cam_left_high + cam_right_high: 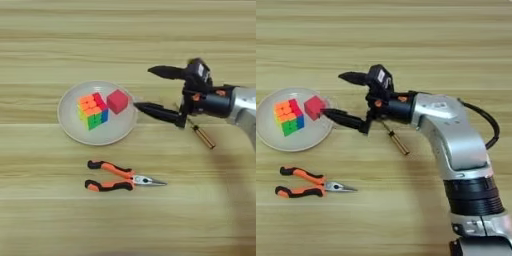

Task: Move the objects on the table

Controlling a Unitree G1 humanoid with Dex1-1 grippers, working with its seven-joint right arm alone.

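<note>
A multicoloured puzzle cube [92, 111] and a small red cube [118, 101] rest side by side on the round grey plate [75, 130]. My right gripper [142, 90] hovers just right of the red cube, open, with one black finger [165, 72] high and the other [157, 112] low near the plate's rim, nothing between them. The amber-handled screwdriver [202, 136] lies on the table [50, 45] under the wrist, partly hidden by it. Orange-and-black pliers [117, 177] lie below the plate, tips pointing right.
The silver forearm [456, 145] comes up from the bottom right and crosses the right side of the table. The plate sits left of centre.
</note>
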